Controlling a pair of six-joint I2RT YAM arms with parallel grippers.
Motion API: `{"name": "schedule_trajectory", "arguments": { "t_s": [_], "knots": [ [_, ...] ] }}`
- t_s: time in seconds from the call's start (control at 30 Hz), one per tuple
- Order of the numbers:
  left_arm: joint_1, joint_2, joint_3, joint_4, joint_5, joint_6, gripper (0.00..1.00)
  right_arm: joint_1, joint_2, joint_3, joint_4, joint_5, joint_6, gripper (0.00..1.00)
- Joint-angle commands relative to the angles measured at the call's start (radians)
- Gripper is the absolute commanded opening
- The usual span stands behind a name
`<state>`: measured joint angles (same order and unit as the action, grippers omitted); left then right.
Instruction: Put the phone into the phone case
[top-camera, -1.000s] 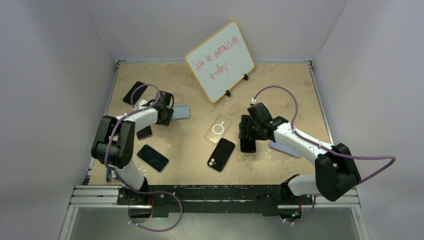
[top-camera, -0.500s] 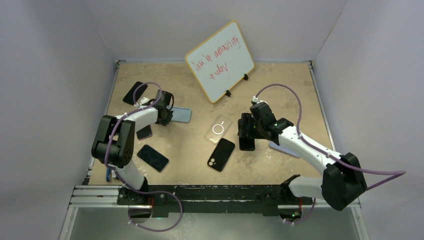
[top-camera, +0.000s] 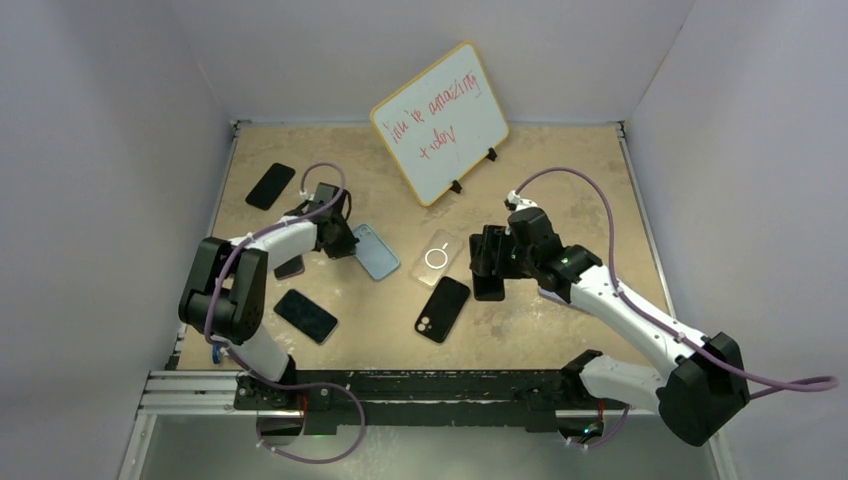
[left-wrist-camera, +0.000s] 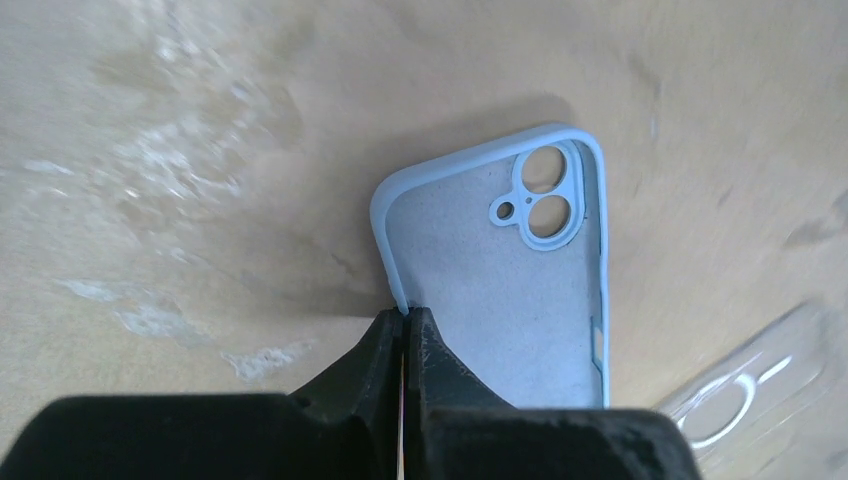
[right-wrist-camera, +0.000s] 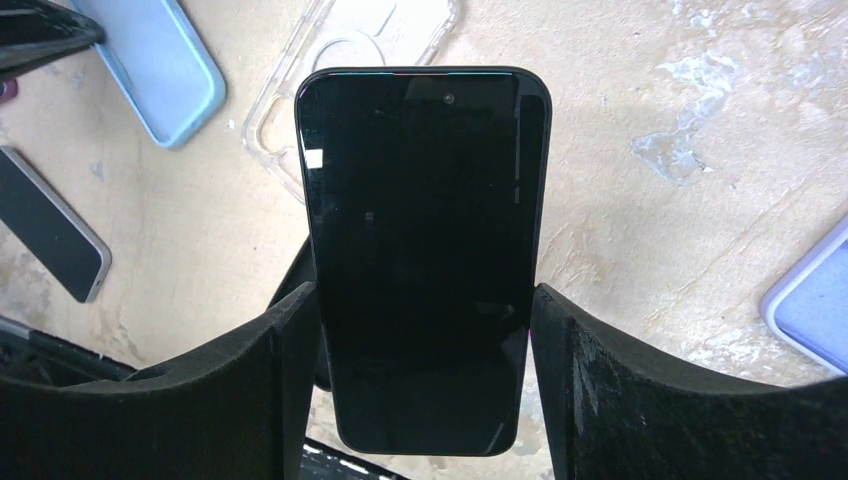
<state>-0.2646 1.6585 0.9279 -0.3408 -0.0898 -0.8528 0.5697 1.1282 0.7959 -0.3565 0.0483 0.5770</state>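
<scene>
My left gripper (top-camera: 347, 243) is shut on the side rim of a light blue phone case (top-camera: 377, 251). In the left wrist view the case (left-wrist-camera: 500, 270) lies inside-up, camera cut-out at the far end, with the rim pinched at the gripper (left-wrist-camera: 405, 312). A black phone (right-wrist-camera: 425, 250) is held screen-up by its long sides in my right gripper (right-wrist-camera: 423, 296). Seen from above, this phone (top-camera: 489, 280) hangs right of the table's middle in the right gripper (top-camera: 489, 266).
A clear case (top-camera: 437, 257) lies between the two grippers, with a black phone (top-camera: 442, 308) case back-up just in front of it. More dark phones lie at the left (top-camera: 306, 315) (top-camera: 270, 185). A whiteboard (top-camera: 440, 122) stands at the back. A lavender case (right-wrist-camera: 815, 300) lies to the right.
My left gripper closed on the blue case's rim and pulled it right and nearer, turning it. The right arm carried the black phone slightly left.
</scene>
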Motion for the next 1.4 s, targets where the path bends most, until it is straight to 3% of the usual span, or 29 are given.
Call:
{"name": "schedule_trajectory", "arguments": {
  "t_s": [0.0, 0.37, 0.5, 0.63, 0.7, 0.77, 0.93, 1.07, 1.37],
  "knots": [
    [-0.060, -0.058, -0.046, -0.020, 0.061, 0.182, 0.00, 0.011, -0.024, -0.006, 0.050, -0.044, 0.018, 0.42],
    [-0.130, -0.134, -0.127, 0.002, 0.218, 0.258, 0.03, 0.147, 0.071, 0.047, 0.116, -0.044, 0.057, 0.42],
    [-0.116, -0.197, -0.143, 0.028, 0.330, 0.240, 0.36, 0.206, 0.111, 0.067, 0.172, -0.044, 0.087, 0.42],
    [-0.027, -0.255, -0.165, 0.086, 0.503, 0.223, 0.60, 0.248, 0.165, 0.102, 0.213, -0.047, 0.111, 0.42],
    [0.038, -0.286, -0.165, 0.113, 0.592, 0.226, 0.79, 0.270, 0.196, 0.127, 0.229, -0.047, 0.118, 0.42],
    [0.075, -0.326, -0.150, 0.103, 0.601, 0.243, 0.88, 0.288, 0.234, 0.152, 0.243, -0.047, 0.123, 0.42],
    [0.170, -0.381, -0.060, -0.050, 0.523, 0.357, 0.93, 0.311, 0.325, 0.211, 0.281, -0.047, 0.162, 0.42],
    [0.192, -0.407, 0.038, -0.185, 0.345, 0.463, 0.93, 0.326, 0.394, 0.249, 0.336, -0.084, 0.201, 0.42],
    [0.192, -0.521, -0.011, -0.164, 0.237, 0.463, 0.93, 0.362, 0.604, 0.413, 0.355, -0.102, 0.236, 0.43]
  ]
}}
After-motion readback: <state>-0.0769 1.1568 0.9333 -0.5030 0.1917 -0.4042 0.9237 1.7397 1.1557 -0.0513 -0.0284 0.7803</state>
